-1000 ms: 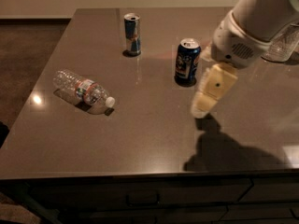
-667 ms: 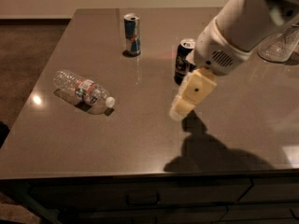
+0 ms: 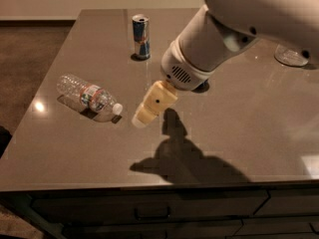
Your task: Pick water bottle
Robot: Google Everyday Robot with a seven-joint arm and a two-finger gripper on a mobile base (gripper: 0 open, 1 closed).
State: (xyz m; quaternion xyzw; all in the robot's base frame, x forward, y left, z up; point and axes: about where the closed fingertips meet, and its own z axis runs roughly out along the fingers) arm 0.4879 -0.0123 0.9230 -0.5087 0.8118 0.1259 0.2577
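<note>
Since the water bottle (image 3: 88,96) is lying on its side near the left edge of the table (image 3: 249,128), white cap pointing right, it's sitting free for a grab with nothing crowding it. Behind and right of the bottle, a slim silver-blue can (image 3: 141,36) is standing upright. Just right of the bottle's cap, the gripper (image 3: 144,114) is hovering, angling down at it without touching. I'm guessing it's lining up. It's carrying nothing, and it's fully open. Way right of the bottle, a clear glass thing (image 3: 291,56) is sitting. I'm counting one bottle, two cans, one glass.
</note>
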